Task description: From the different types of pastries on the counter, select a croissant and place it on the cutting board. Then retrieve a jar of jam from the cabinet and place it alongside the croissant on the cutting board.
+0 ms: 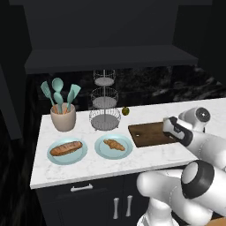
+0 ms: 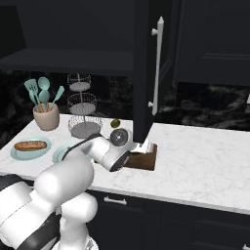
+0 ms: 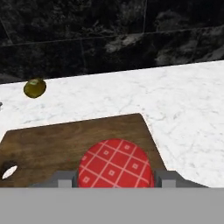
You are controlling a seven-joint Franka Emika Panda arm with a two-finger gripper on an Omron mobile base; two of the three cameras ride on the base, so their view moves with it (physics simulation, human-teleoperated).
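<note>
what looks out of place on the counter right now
The croissant sits on a teal plate, not on the cutting board, while the end effector already holds the jar of jam over the board.

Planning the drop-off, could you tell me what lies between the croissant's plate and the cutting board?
Bare marble counter only, in the left base view, between teal plate and cutting board.
</note>
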